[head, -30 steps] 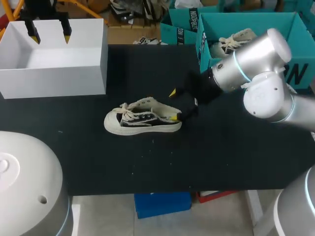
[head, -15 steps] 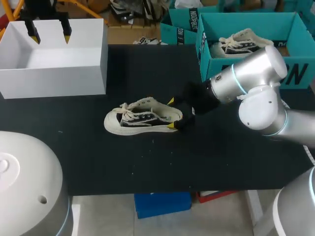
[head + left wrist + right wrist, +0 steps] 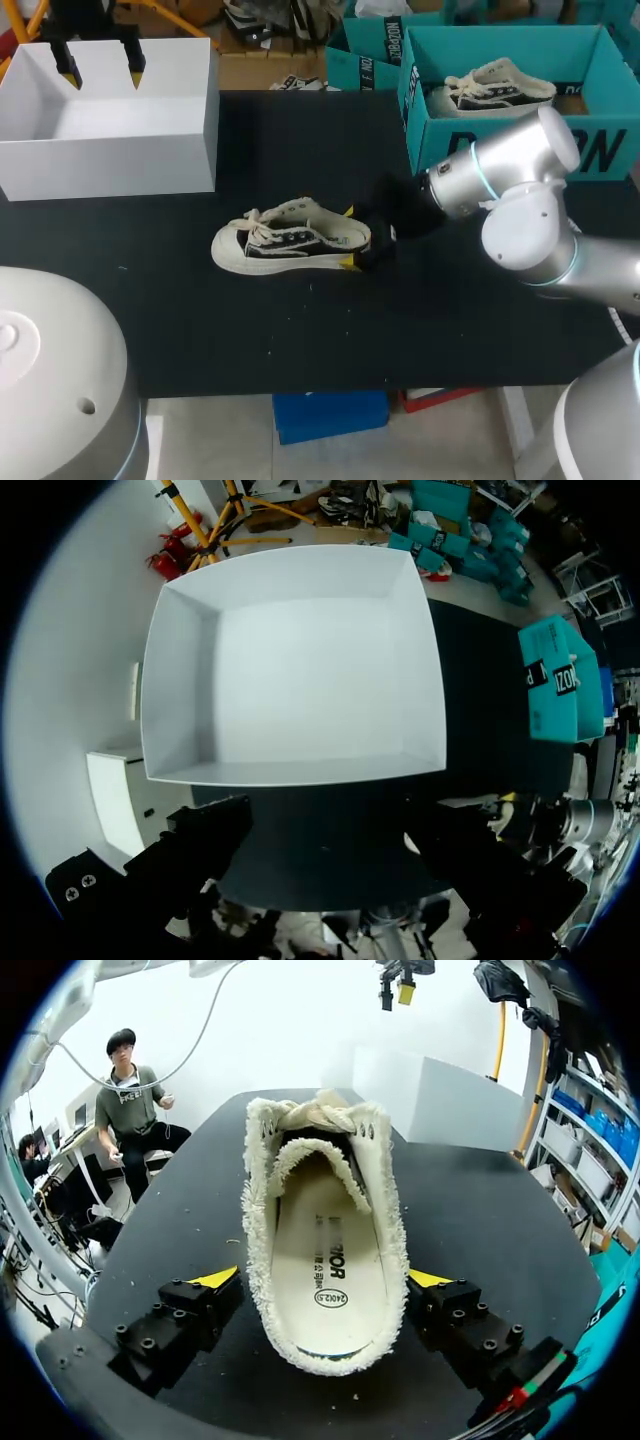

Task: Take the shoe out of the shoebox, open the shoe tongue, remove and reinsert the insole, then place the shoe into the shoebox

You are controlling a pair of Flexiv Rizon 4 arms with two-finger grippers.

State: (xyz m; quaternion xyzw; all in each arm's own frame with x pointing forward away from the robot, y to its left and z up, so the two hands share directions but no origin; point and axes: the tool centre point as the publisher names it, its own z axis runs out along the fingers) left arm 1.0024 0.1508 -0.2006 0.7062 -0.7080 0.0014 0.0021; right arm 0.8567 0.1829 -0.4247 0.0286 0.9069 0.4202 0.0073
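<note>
1. Table (image 3: 300, 340): matte black top, evenly lit, a few pale specks on it.
2. Open teal box (image 3: 610, 150) sits on it at the far right, front wall facing the near edge.

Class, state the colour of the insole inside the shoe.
Cream insole, with dark print; best seen in the right wrist view.

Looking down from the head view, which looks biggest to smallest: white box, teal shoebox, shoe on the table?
1 and 2. white box and teal shoebox: about alike. The right arm hides part of the teal one, so I will not rank these two.
3. shoe on the table: clearly the smallest.
</note>
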